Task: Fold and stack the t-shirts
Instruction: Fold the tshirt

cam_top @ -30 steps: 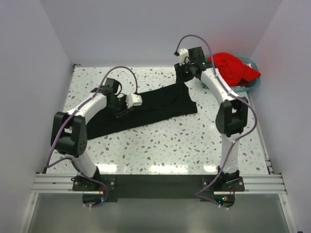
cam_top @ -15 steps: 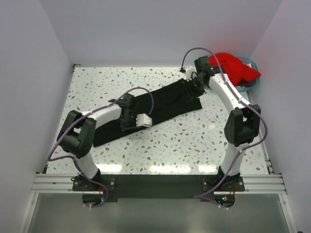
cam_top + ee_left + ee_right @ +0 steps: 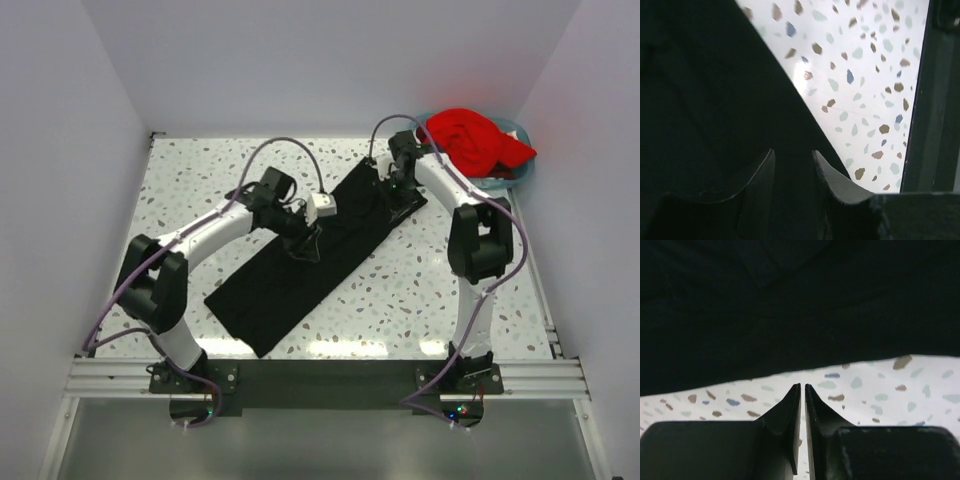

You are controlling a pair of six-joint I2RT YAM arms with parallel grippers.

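The black t-shirt [image 3: 300, 275] lay flat on the bench [image 3: 200, 180] as a long strip, its long axis running diagonally from the near left up to the far right. The red t-shirt [image 3: 470, 140] was heaped in the light blue basket [image 3: 520, 172] at the far right corner, well apart from the strip. Your left end effector [image 3: 305, 240] was above the strip about halfway along. In its wrist view the fingers stood a little apart over black cloth, and you could not tell whether they pinched a fold or merely rested above it. Your right end effector [image 3: 802, 386] was at the far right end of the shirt, its fingers all but closed with only a slit between them and nothing in them. Speckled bench showed under the tips, and the shirt's edge lay just ahead of them. So the right arm was the nearer one to that far end, and the cloth lay straight in front of it. The near left end had no arm close, so any fold along the length would probably start from the far end.
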